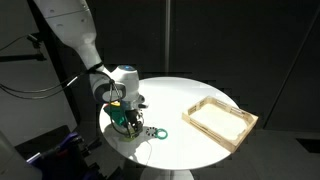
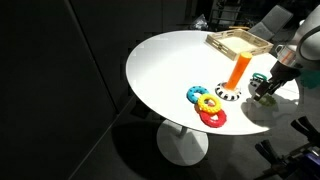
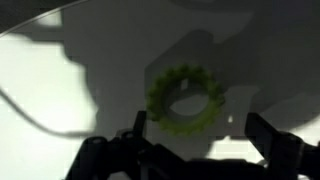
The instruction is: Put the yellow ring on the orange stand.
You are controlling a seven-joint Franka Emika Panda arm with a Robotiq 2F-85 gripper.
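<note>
Hand (image 3: pixel 194 124) gapes over bumpy-rimmed yellow ring (image 3: pixel 159 104).

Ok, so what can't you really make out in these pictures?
- The orange stand is hidden in an exterior view where the gripper and arm stand in front.
- The wrist view is dark and blurred: whether the fingers touch the yellow-green ring is unclear.
- In an exterior view the gripper covers that ring.
</note>
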